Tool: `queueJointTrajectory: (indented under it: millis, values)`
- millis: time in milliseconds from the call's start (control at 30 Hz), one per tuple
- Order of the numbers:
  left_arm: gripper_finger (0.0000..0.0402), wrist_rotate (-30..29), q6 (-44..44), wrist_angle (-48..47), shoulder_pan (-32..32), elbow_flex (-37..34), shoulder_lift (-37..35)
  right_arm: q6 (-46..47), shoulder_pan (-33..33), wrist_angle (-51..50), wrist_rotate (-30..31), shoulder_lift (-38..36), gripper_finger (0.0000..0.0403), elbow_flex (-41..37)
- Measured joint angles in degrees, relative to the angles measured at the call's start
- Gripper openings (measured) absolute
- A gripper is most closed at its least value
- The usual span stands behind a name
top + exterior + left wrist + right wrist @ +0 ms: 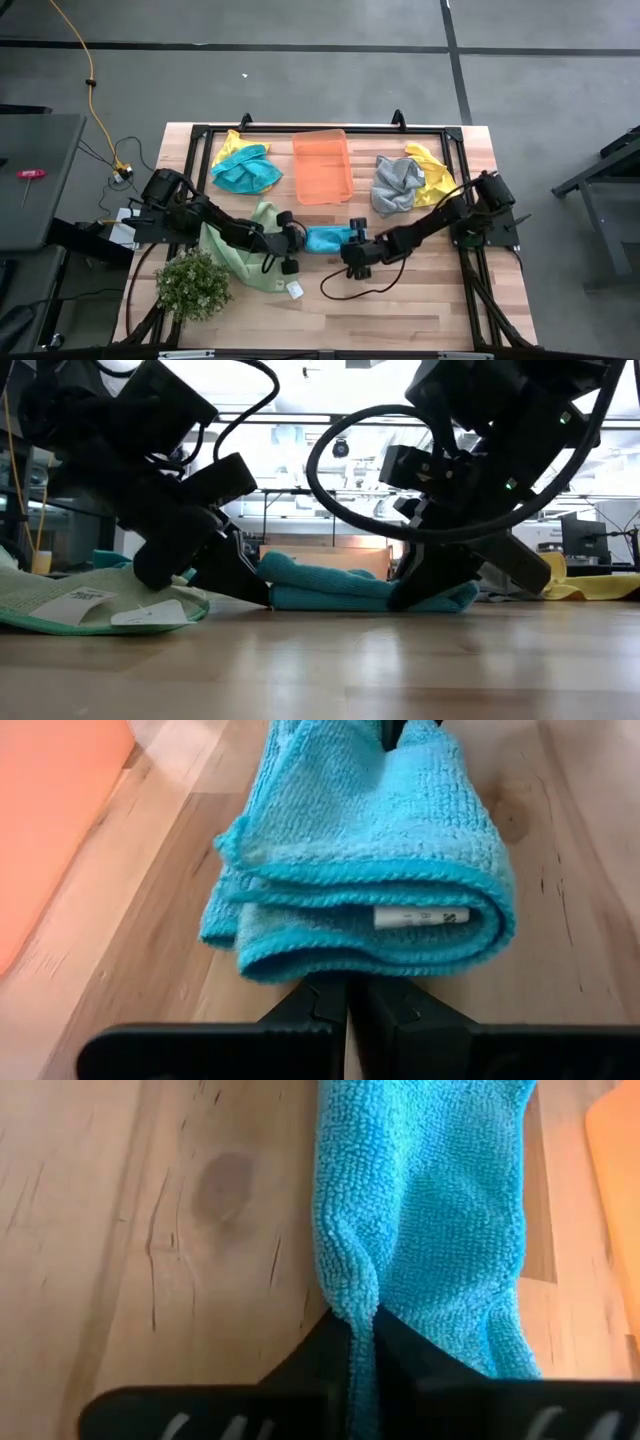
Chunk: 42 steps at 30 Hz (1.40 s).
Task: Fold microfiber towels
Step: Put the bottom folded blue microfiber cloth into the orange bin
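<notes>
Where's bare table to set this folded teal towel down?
Bare wood lies along the near edge, right of the plant and white tag, below the folded towel. The far row is crowded: orange bin, towel piles either side.

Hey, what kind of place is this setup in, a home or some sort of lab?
Most likely a robotics lab or workshop, not a home: a framed wooden table stands on a bare grey floor with taped lines, a yellow cable trails across it, and the low view shows ceiling strip lights.
</notes>
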Motion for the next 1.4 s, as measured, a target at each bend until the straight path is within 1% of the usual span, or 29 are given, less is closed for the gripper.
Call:
queueJointTrajectory:
  millis: [100,167,300,367,433,500,600,700,867,967,1100,1233,1400]
  values:
    - [0.0000,1.93,-0.40,-4.28,-0.02,-0.02,-3.16,0.53,0.72,-0.15,0.65,-1.20,0.0004,-0.15]
    - [0.0000,3.75,-1.45,-8.89,-0.08,-0.04,-7.14,1.20,0.86,-1.80,0.60,-3.54,0.0003,-0.53]
    - [0.0000,10.75,-2.97,-18.08,-0.80,-0.02,-15.87,2.27,0.75,-6.93,-0.90,-9.25,0.0001,-1.18]
    - [0.0000,13.42,-3.50,-20.63,-1.54,0.00,-20.50,2.70,0.24,-7.91,-2.51,-13.01,0.0001,-0.93]
    - [0.0000,14.90,-3.21,-23.64,-2.35,-0.02,-25.42,3.40,-0.62,-7.77,-6.18,-16.09,0.0001,-0.81]
    - [0.0000,15.27,-1.46,-24.27,-3.09,-0.02,-29.92,3.42,-1.71,-7.86,-10.28,-18.91,0.0001,-0.80]
    - [0.0000,15.12,1.56,-25.40,-3.82,-0.02,-37.14,2.48,-3.45,-7.73,-15.23,-22.15,0.0000,1.17]
    - [0.0000,13.42,4.31,-26.18,-3.98,-0.09,-43.66,0.15,-5.51,-8.96,-16.98,-23.06,0.0000,5.10]
    - [0.0000,8.70,5.94,-26.54,-3.94,0.04,-52.22,-4.73,-11.39,-15.11,-17.73,-22.07,0.0000,16.15]
    - [0.0000,6.46,6.03,-27.83,-3.93,0.04,-55.34,-6.25,-16.68,-16.68,-17.50,-21.08,0.0000,21.88]
    - [0.0000,6.07,5.95,-30.05,-3.95,-0.02,-57.09,-6.68,-25.10,-17.55,-17.36,-20.09,0.0000,27.40]
    - [0.0000,5.56,5.89,-32.41,-3.96,-0.01,-56.54,-6.67,-33.55,-17.97,-17.32,-18.00,0.0000,30.42]
    - [0.0000,5.00,5.90,-33.52,-3.91,-0.02,-55.85,-6.69,-42.04,-17.43,-17.14,-13.38,0.0000,31.15]
